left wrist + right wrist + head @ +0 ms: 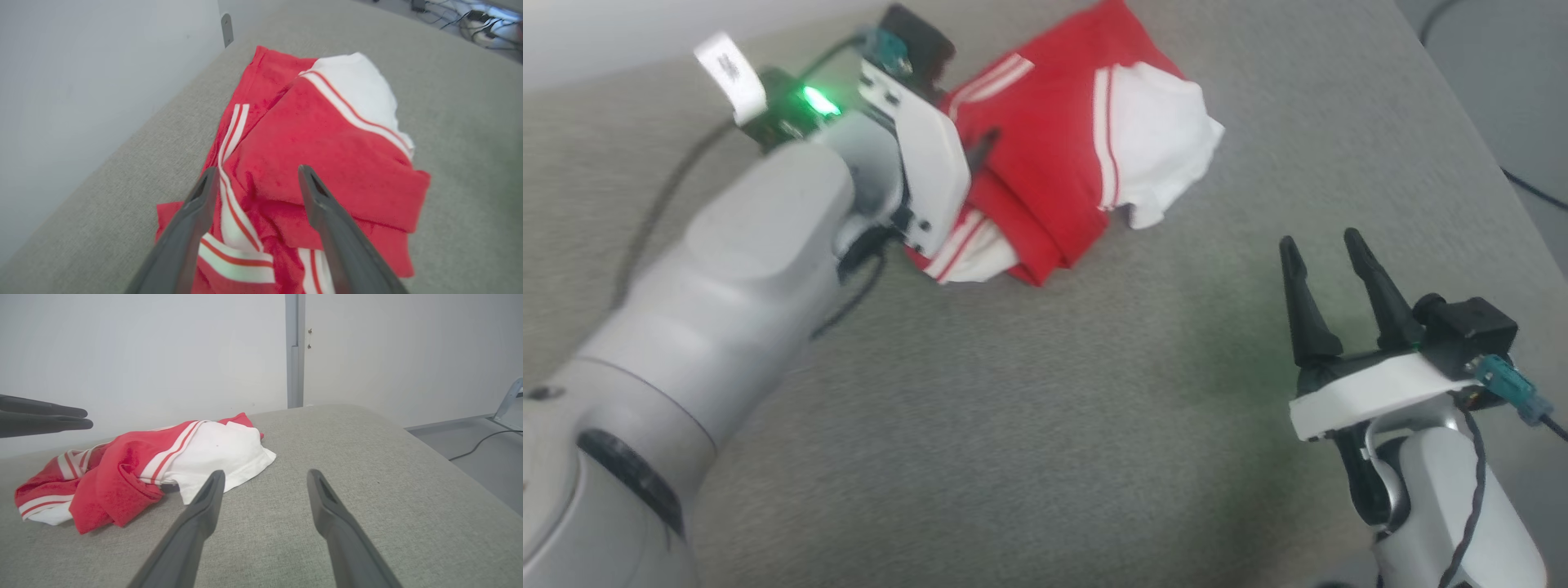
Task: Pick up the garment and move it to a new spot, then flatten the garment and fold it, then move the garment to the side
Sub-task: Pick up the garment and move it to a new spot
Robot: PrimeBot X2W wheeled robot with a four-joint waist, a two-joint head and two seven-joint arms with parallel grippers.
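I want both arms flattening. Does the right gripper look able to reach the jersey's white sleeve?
Probably yes: the right gripper is open, and only bare table lies between it and the white sleeve of the jersey, which faces it.

Lab-like room, bare white walls (122,355), grey fabric tabletop (367,477), floor cables (470,18)

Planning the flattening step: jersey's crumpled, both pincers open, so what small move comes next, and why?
Probably bring the right pincer toward the white end of the garment: it lies bunched, and the left pincer hangs open over its red side.
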